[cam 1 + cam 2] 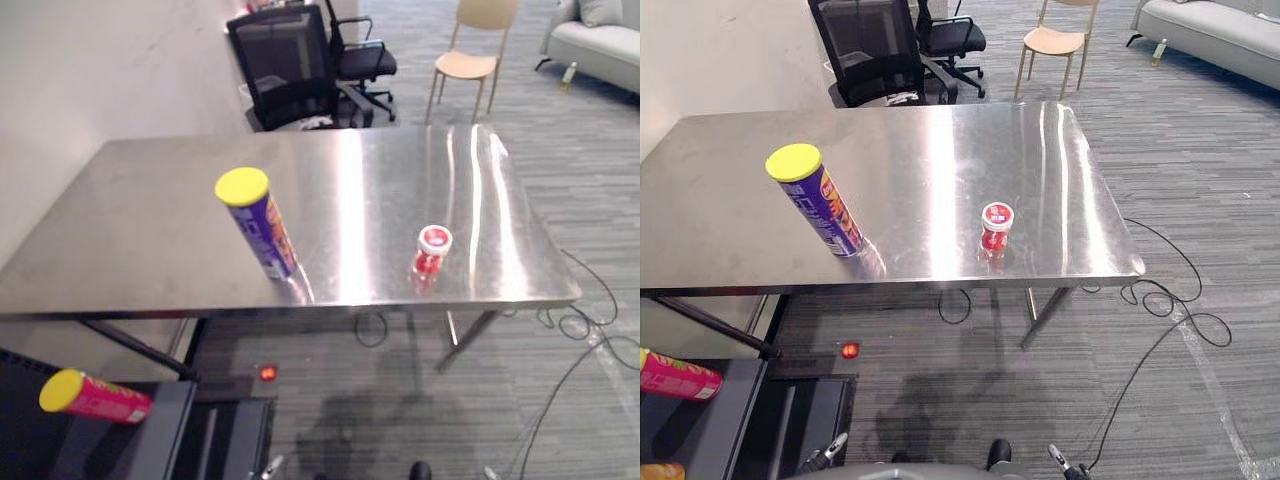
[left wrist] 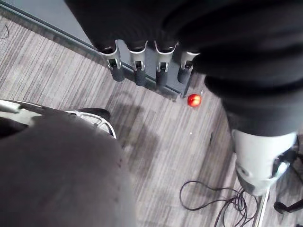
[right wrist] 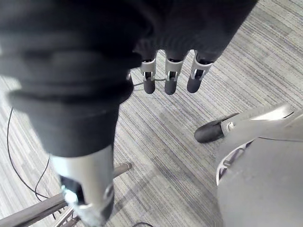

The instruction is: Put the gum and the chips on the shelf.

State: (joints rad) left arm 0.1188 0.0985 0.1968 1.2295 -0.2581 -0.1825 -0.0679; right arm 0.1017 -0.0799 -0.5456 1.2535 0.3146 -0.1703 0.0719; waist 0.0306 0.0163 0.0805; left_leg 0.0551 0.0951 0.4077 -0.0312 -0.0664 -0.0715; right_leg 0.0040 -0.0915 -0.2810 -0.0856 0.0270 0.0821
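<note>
A purple chips can (image 1: pixel 257 222) with a yellow lid stands upright on the steel table (image 1: pixel 140 230), near its front edge. To its right stands the gum (image 1: pixel 432 250), a small red jar with a white lid, also close to the front edge. The black shelf (image 1: pixel 165 425) is low at the front left, under the table's corner, and a pink can (image 1: pixel 96 397) with a yellow lid lies on it. My left hand (image 2: pixel 140 71) hangs over the carpet with straight fingers and holds nothing. My right hand (image 3: pixel 170 79) hangs the same way, open and empty.
Two black office chairs (image 1: pixel 295 65) stand behind the table by the wall. A wooden chair (image 1: pixel 470 50) and a grey sofa (image 1: pixel 600 40) are farther back right. A small red round thing lies on the carpet under the table's front edge.
</note>
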